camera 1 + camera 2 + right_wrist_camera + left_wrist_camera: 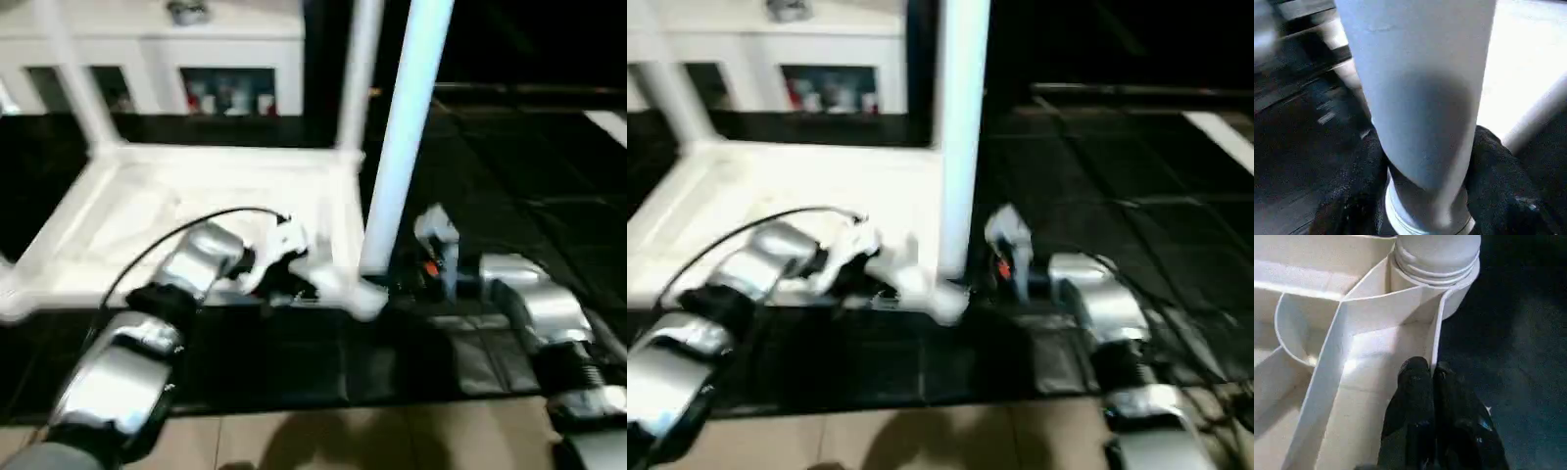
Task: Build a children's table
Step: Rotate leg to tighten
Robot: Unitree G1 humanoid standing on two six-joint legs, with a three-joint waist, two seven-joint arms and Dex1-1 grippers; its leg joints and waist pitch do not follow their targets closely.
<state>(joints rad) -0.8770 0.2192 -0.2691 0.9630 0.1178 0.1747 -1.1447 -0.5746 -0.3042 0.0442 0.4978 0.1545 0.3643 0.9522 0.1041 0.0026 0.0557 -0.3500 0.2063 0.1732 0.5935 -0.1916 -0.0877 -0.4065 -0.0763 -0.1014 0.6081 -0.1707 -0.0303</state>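
The upturned table top (196, 211) was pinched at its near rim by the left gripper (1431, 374), while the near-right corner leg (402, 147) (upright) was clasped by the right gripper (1425, 161).

open dark work table right of upright leg (402, 147); ribbed tabletop (196, 211) left

The near leg (402, 147) runs off the top edge of both eye views, so its upper end can't be seen. Two farther legs (358, 73) are cut off the same way. The right gripper (1425, 196) is mostly in view beside that near leg (fingers (1498, 181) on both sides of it). Items inside the cabinet (230, 93) are blurred beyond telling.
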